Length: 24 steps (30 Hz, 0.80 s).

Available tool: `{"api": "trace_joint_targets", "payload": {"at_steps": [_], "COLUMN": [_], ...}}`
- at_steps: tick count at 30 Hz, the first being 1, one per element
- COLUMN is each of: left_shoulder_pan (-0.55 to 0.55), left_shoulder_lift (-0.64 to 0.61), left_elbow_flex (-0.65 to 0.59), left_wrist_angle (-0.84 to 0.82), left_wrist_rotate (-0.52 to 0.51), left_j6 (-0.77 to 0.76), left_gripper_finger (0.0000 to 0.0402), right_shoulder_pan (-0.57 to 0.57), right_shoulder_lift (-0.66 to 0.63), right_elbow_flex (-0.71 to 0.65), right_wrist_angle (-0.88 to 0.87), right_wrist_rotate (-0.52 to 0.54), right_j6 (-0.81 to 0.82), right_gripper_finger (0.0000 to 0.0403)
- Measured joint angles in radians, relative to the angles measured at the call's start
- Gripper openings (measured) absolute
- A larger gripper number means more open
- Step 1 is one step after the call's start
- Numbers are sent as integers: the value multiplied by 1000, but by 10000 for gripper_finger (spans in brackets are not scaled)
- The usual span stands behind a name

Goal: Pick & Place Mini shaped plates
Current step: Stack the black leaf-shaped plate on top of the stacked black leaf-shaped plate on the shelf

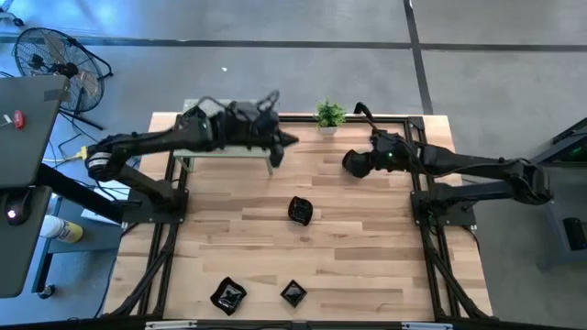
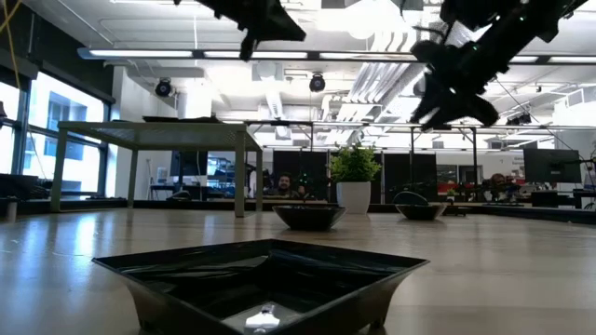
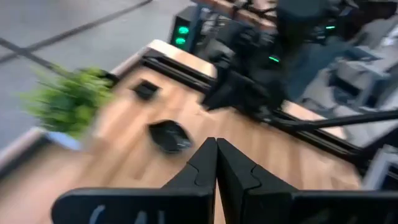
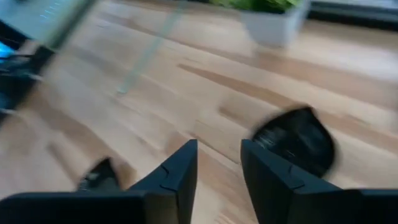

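Several small glossy black mini shaped plates rest flat on the wooden table: one at mid-table [image 1: 300, 210], two at the near edge [image 1: 227, 295] [image 1: 293, 293]. Another plate [image 4: 298, 140] lies just ahead of my right gripper [image 4: 219, 144], which hangs open above the table near the far right [image 1: 350, 163], with nothing between its fingers. My left gripper [image 3: 216, 142] is shut and empty. It is held high by the right end of a small white table [image 1: 229, 147], pointing toward the right arm. In the left wrist view two plates [image 3: 169, 135] [image 3: 145, 89] lie beyond it.
A small green potted plant [image 1: 330, 115] stands at the far edge between the two grippers. The small white table stands on thin legs at the far left. A dark frame [image 1: 422, 220] borders the tabletop. Bare wood lies between mid-table and the near plates.
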Motion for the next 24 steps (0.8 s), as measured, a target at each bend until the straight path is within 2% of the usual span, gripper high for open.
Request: {"api": "trace_joint_targets", "payload": {"at_steps": [4, 6, 9, 15, 24], "left_shoulder_pan": [-77, -105, -136, -147, -146], "left_shoulder_lift": [-9, -17, -35, -84, -109], "left_elbow_flex": [-112, -152, -208, -268, -292], "left_wrist_angle": [154, 219, 291, 331, 295], "left_wrist_rotate": [-5, -16, -56, -81, -89], "left_j6": [-43, -55, -67, -91, -101], "left_gripper_finger": [1, 1, 1, 1, 1], "right_shoulder_pan": [-45, -71, -120, -196, -243], "right_shoulder_lift": [6, 9, 9, 9, 9], "right_elbow_flex": [-5, -41, -132, -304, -508], "right_wrist_angle": [-119, -102, -9, 166, 476], "right_wrist_rotate": [17, 5, -55, -69, -64], "right_j6": [42, 69, 116, 206, 328], "right_gripper_finger": [139, 148, 159, 166, 134]}}
